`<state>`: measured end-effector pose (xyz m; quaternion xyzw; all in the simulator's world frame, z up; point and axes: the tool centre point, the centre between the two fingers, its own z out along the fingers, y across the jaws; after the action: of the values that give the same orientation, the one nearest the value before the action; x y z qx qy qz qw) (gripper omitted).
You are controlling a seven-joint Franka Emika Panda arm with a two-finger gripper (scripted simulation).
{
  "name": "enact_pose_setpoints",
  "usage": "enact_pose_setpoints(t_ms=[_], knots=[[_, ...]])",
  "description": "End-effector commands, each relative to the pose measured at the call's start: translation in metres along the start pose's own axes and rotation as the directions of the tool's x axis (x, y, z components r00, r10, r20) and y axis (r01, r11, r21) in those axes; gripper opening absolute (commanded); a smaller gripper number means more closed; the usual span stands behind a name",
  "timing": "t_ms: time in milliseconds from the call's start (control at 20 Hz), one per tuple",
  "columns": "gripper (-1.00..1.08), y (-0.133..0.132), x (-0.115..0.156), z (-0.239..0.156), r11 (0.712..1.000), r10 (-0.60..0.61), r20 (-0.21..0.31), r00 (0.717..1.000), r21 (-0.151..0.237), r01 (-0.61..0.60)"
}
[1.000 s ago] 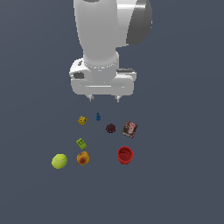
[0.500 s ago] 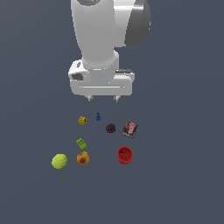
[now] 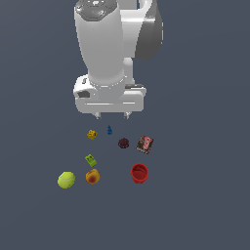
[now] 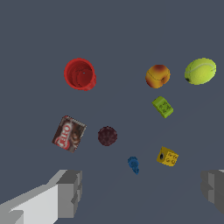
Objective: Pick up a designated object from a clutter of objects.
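Note:
The tiny lime-green block with dark marks lies on the grey floor between the yellow cube and the orange peach; it also shows in the wrist view. My gripper hangs open and empty well above the clutter, over the blue figure. In the wrist view my gripper shows two grey fingertips set wide apart, with nothing between them. The block sits apart from the gripper, toward the tennis ball.
A yellow-green tennis ball lies at the exterior view's left. A dark berry, a dark-red box and a red cup lie to the exterior view's right. The peach and yellow cube flank the block.
The arm has shifted slightly; the gripper hangs a little lower over the clutter. The objects have not moved.

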<state>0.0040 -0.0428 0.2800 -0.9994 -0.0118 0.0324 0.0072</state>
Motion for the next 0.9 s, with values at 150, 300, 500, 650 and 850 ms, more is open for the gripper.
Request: enact_pose_setpoints(t_ms=[150,300,500,650,850], knots=[[1.00,0.013,0.011,0.019,0.998,-0.070,-0.006,0.998,-0.001,0.070],[1.00,0.022,0.018,0.033,0.993,-0.121,-0.011,0.993,-0.003,0.121],[1.00,0.037,0.029,0.056,0.980,-0.198,-0.018,0.980,-0.006,0.198],[1.00,0.048,0.035,0.073,0.966,-0.257,-0.023,0.966,-0.010,0.257],[1.00,0.063,0.043,0.097,0.943,-0.333,-0.028,0.943,-0.015,0.333]])
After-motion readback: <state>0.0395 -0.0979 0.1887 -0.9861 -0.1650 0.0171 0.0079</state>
